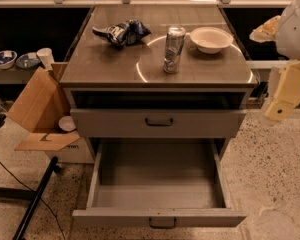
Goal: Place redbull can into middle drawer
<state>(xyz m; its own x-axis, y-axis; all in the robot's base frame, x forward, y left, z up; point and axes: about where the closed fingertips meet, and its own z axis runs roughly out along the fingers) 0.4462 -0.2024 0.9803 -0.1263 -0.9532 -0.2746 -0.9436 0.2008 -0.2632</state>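
Observation:
The redbull can (173,50) stands upright on the cabinet top (110,64), a slim silver can with blue markings, between the dark chip bag and the white bowl. The middle drawer (159,194) is pulled far out below; its grey tray is empty and a small dark bar handle (162,224) sits on its front. My gripper (282,95) hangs at the right edge of the view, beside the cabinet's right side and well away from the can. It holds nothing that I can see.
A dark blue chip bag (122,32) lies at the back left of the top. A white bowl (210,39) sits right of the can. The upper drawer (159,122) is closed. An open cardboard box (37,111) and a black stand leg (32,204) are on the floor to the left.

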